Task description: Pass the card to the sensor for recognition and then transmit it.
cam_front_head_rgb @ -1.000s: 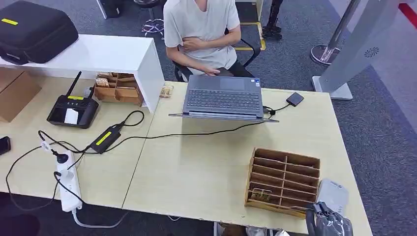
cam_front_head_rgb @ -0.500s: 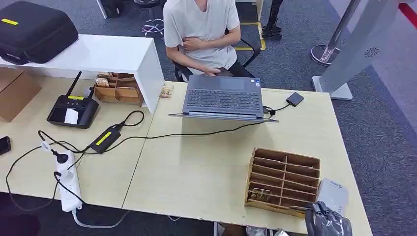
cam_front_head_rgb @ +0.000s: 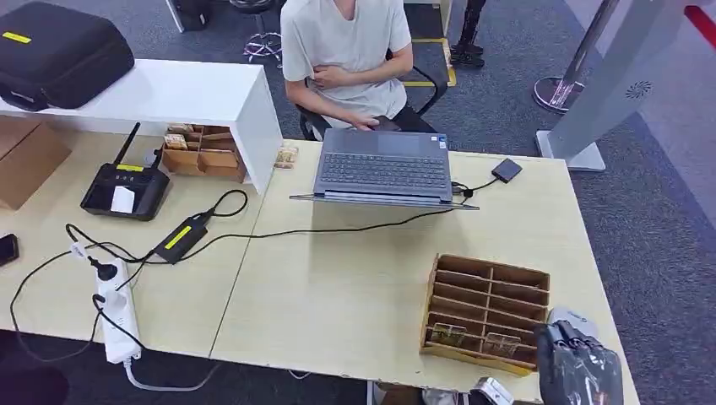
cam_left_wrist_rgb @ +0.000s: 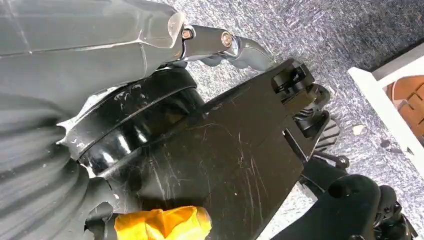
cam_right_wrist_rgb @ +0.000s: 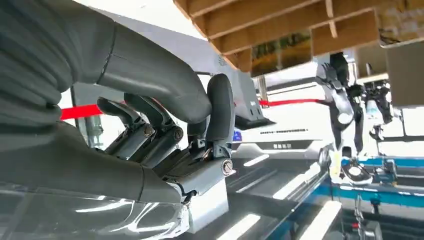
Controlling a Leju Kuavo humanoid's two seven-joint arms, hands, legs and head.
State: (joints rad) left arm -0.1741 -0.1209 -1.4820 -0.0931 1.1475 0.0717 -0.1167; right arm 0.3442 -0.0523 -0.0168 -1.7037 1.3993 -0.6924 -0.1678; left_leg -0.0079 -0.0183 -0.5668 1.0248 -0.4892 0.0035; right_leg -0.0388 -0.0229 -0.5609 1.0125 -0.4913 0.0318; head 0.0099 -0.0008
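Observation:
A wooden slotted card rack [cam_front_head_rgb: 485, 308] stands near the table's front right edge. Two cards stand in its front row, one at the left [cam_front_head_rgb: 447, 336] and one further right [cam_front_head_rgb: 502, 343]. My right hand [cam_front_head_rgb: 579, 369], in a clear cover, sits just right of the rack, over most of the grey sensor [cam_front_head_rgb: 572, 318]. Seen from the right wrist, the right hand [cam_right_wrist_rgb: 190, 135] has thumb and fingers curled together with nothing visible between them, and the rack [cam_right_wrist_rgb: 300, 22] with a card [cam_right_wrist_rgb: 280, 47] lies beyond. My left hand [cam_left_wrist_rgb: 215, 42] hangs beside the body; its fingers are mostly hidden.
A person [cam_front_head_rgb: 346, 51] sits behind an open laptop [cam_front_head_rgb: 382, 164] at the table's far edge. A small black box [cam_front_head_rgb: 507, 170] on a cable lies right of it. A power strip [cam_front_head_rgb: 116, 308], cables, an adapter [cam_front_head_rgb: 179, 238] and a black device [cam_front_head_rgb: 127, 187] occupy the left table.
My right hand has risen and moved right, now covering most of the grey sensor. A second card now shows in the rack's front row.

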